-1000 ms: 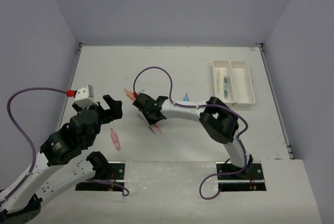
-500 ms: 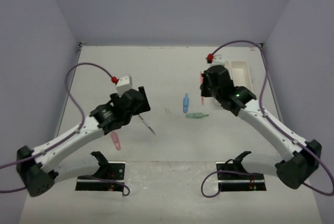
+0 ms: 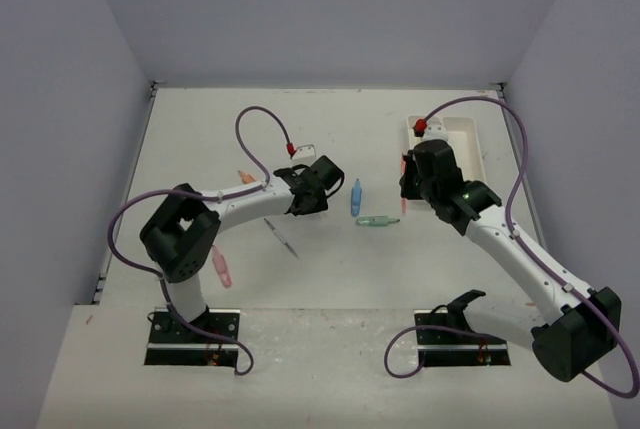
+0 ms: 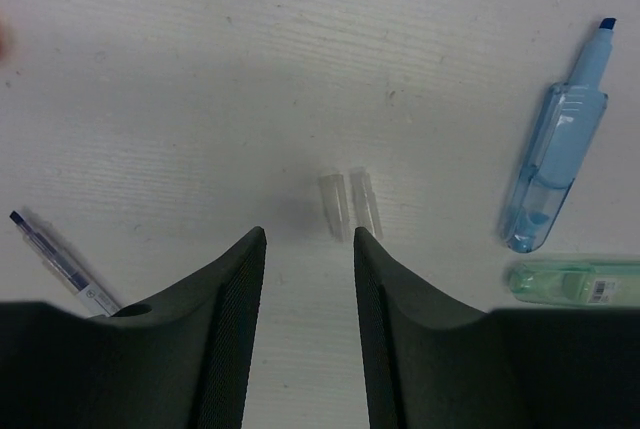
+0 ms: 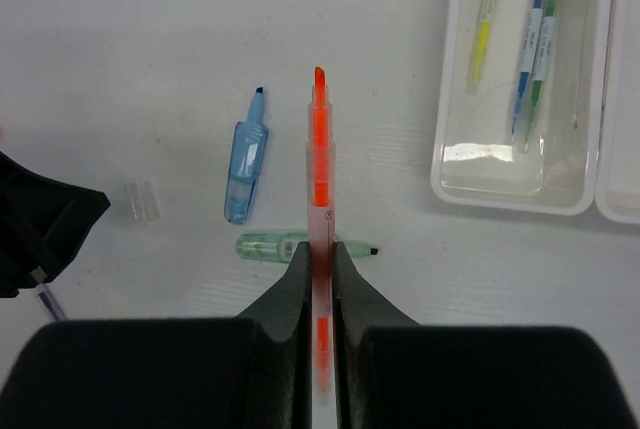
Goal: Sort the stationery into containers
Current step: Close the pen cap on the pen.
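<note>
Right wrist: orange marker (image 5: 319, 164) clamped between jaws, tip forward.

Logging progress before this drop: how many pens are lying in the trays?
3, all in one tray: a yellow pen, then a blue pen and a green pen close together. The second tray is partly hidden, so more could lie there.
</note>
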{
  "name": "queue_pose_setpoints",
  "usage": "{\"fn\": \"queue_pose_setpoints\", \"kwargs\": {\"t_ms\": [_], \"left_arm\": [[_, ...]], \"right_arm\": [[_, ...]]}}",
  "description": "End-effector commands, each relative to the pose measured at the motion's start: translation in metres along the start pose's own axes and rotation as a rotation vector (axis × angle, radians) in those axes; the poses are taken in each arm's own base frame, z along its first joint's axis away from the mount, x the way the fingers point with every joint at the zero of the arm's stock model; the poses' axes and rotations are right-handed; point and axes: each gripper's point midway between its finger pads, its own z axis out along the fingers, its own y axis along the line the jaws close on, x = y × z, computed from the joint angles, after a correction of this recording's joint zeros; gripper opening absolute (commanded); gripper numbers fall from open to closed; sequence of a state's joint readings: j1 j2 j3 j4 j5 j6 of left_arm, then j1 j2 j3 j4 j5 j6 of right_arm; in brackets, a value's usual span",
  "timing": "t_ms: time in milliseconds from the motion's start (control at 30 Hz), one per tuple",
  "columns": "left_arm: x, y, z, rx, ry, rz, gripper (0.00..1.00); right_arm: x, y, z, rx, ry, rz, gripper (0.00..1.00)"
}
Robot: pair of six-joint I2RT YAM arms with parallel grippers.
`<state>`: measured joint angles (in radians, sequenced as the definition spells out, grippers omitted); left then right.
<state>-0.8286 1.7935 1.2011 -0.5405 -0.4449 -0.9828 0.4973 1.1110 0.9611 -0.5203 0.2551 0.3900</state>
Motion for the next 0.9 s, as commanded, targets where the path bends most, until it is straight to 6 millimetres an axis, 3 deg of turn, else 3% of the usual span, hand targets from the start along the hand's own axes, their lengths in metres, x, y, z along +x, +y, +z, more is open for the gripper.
{"fn": "queue_pose_setpoints", "kwargs": {"t_ms": [0, 333, 567, 867], "left_arm": [[-0.018, -0.028, -0.014, 0.059, -0.063, -0.043, 0.43], [-0.004, -0.051, 0.005, 0.011, -0.020, -0.024, 0.43], [0.001, -0.048, 0.014, -0.009, -0.020, -0.019, 0.32], [0.008, -0.045, 0.018, -0.015, -0.010, -0.014, 0.30]], "right_arm": [[-0.011, 0.010, -0.004, -0.061, -0.049, 0.006, 0.00], [-0.010, 0.010, -0.008, -0.071, -0.062, 0.008, 0.00], [-0.008, 0.012, -0.008, -0.083, -0.055, 0.004, 0.00], [-0.007, 0.013, -0.005, -0.083, -0.047, 0.001, 0.00]]}}
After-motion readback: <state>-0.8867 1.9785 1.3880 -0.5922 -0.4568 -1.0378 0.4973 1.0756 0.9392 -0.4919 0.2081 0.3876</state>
